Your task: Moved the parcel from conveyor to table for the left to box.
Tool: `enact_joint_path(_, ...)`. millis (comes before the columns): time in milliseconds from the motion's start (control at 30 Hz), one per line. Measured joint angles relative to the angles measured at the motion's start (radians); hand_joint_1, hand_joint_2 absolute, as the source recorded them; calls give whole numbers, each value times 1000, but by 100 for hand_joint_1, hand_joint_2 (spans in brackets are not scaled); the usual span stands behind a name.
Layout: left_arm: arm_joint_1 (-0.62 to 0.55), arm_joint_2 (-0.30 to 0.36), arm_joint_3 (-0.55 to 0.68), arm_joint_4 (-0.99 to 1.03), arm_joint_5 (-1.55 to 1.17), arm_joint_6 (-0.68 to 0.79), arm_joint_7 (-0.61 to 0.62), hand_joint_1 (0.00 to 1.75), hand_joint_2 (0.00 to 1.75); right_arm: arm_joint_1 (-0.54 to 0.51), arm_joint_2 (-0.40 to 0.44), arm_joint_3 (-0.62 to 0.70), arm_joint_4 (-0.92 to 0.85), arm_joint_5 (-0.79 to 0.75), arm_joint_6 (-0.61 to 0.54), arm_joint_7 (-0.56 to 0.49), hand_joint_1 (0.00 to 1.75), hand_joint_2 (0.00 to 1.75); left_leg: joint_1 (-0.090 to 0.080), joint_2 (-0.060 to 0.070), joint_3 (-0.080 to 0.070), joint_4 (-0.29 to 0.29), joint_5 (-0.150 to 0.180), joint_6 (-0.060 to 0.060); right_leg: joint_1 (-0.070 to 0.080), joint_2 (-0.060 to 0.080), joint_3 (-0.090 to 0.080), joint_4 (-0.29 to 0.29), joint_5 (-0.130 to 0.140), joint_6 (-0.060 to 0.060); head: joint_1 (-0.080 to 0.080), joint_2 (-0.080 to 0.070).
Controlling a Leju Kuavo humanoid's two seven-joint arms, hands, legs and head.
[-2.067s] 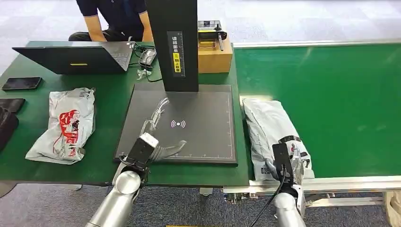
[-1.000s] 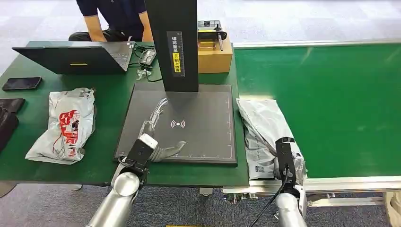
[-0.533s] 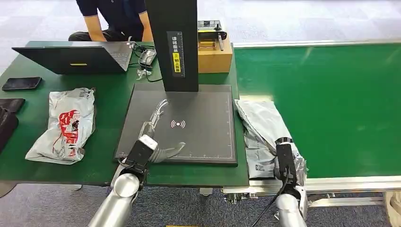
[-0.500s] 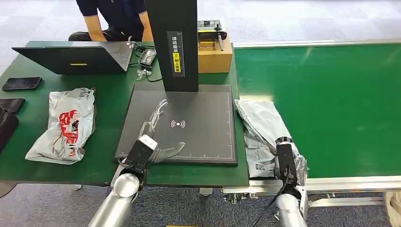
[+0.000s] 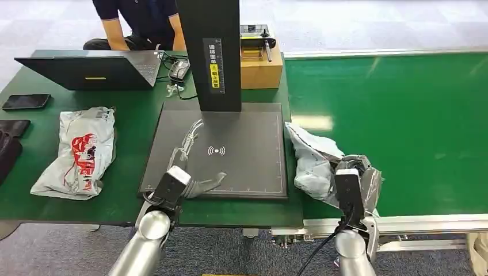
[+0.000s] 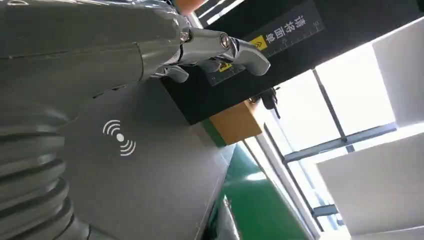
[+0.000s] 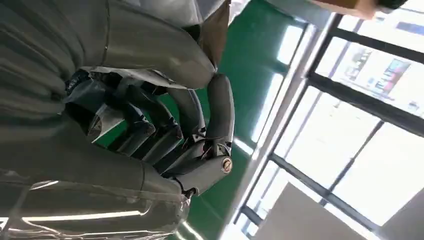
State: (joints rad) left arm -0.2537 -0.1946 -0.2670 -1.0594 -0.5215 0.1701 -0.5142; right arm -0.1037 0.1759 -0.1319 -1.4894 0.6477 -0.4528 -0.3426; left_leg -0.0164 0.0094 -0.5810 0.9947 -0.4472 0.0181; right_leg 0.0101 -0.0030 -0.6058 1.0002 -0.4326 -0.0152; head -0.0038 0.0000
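Beside the black scanner column (image 5: pixel 210 54), we see two silver tubular forearms, each ending in a black box-shaped wrist housing. The left hand (image 5: pixel 198 185) has grey fingers with bright metal links and small screws. The right hand (image 5: pixel 357 175) has darker fingers; a thin black cable, as far as we can tell, trails from its wrist.

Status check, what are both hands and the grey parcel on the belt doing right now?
Right hand grips the grey parcel, bunched at the conveyor edge. Left hand open on the scanner pad. Path to the pad looks clear.

Head looks down; wrist cameras sit close behind hands
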Motion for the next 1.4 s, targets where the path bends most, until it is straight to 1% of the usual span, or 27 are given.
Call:
enact_joint_path(133, 4, -4, 0, 5, -3, 5, -11, 0, 175, 17, 0, 43, -62, -2, -24, -8, 175, 175, 0, 0, 0, 0, 0, 0, 0, 0, 0, 0, 0, 0, 0, 0)
enact_joint_path(300, 6, -6, 0, 11, 1, 18, -19, 0, 175, 19, -5, 84, -90, -11, -44, -13, 175, 175, 0, 0, 0, 0, 0, 0, 0, 0, 0, 0, 0, 0, 0, 0)
enact_joint_path(667, 6, -6, 0, 16, 5, 18, -21, 0, 175, 18, -16, 119, -98, -15, -50, -14, 175, 175, 0, 0, 0, 0, 0, 0, 0, 0, 0, 0, 0, 0, 0, 0)
enact_joint_path(1200, 7, -6, 0, 18, 10, 21, -24, 0, 175, 14, -24, 129, -99, -23, -65, -16, 175, 175, 0, 0, 0, 0, 0, 0, 0, 0, 0, 0, 0, 0, 0, 0)
enact_joint_path(1300, 7, -6, 0, 19, 16, 30, -24, 0, 175, 1, -34, 151, -99, -34, -67, -16, 175, 175, 0, 0, 0, 0, 0, 0, 0, 0, 0, 0, 0, 0, 0, 0)
enact_joint_path(1400, 8, -6, 0, 22, 26, 43, -32, 0, 175, -14, -41, 185, -98, -42, -41, -20, 175, 175, 0, 0, 0, 0, 0, 0, 0, 0, 0, 0, 0, 0, 0, 0)
